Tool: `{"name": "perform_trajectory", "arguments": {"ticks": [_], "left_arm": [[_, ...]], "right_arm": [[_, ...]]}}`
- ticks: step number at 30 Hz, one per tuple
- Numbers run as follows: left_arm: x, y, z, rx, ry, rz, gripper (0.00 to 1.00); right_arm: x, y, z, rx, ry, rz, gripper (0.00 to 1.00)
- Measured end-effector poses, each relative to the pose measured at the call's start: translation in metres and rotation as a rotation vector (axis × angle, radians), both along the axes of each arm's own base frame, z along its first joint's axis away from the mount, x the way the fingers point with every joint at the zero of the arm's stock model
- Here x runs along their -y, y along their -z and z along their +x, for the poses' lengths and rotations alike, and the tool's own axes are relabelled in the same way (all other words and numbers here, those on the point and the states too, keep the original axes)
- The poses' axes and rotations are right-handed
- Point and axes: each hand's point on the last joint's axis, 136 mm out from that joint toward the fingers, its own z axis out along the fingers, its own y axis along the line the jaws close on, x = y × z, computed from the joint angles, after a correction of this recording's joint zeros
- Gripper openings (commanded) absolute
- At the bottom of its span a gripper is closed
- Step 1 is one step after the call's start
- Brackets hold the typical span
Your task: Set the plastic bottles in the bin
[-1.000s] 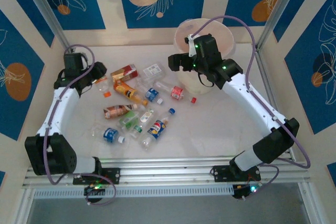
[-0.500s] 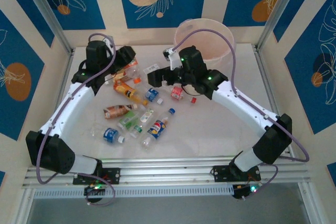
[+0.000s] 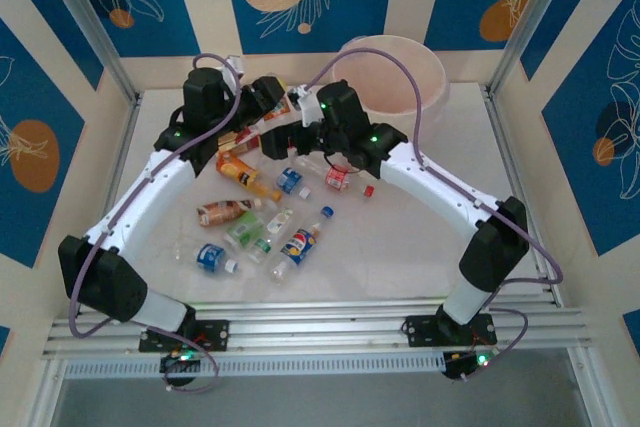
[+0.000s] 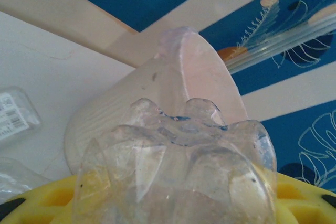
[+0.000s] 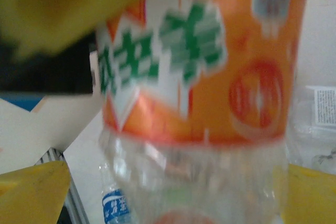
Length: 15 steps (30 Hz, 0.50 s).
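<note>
We are gripping an orange-labelled plastic bottle in the left pincer, above the desk and short of the bin, while the released right pincer is open around it and about to take it over.

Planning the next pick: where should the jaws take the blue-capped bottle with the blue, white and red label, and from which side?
I'd grip the blue-capped bottle across its labelled middle, coming down from above. It lies flat and slanted on the table, so turn the jaws square to its length; other bottles lie close on its left, bare table on its right.
</note>
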Motion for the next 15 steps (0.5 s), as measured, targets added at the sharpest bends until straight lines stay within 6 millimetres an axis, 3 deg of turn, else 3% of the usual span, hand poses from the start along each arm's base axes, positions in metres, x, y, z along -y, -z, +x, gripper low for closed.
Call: {"name": "perform_trajectory", "arguments": {"ticks": [10,13,15], "left_arm": [[0.007,-0.003,-0.004,0.003,0.024,-0.012,0.52],[0.007,-0.003,-0.003,-0.001,0.023,-0.013,0.70],[0.004,-0.001,-0.002,-0.016,0.009,-0.016,0.93]], "right_arm": [[-0.001,0.000,0.015,0.046,0.035,-0.030,0.63],[-0.001,-0.001,0.015,0.051,0.037,-0.031,0.57],[0.000,-0.004,0.016,0.062,0.044,-0.030,0.55]]}}
